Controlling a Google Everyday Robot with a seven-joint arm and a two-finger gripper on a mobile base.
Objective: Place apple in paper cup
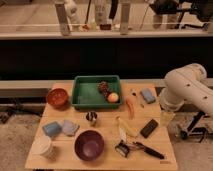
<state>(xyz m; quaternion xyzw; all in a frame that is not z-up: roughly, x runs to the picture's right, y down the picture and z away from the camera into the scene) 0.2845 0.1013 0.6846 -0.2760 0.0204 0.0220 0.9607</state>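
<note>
Apple [113, 97] is sitting in the green tray [84, 95] at the far edge of the tabletop [102, 161], in the tray's near right corner, just beside a dark bumpy cluster [104, 87]. Paper cup [44, 147] is standing upright at the near left corner, well apart from the apple, with a purple bowl [89, 145] beside it along the near edge. A white arm [187, 90] is leaning over the right edge. What seems to be the gripper [167, 117] is hanging just below it at that edge, and I cannot tell whether its jaws are open or closed.
</note>
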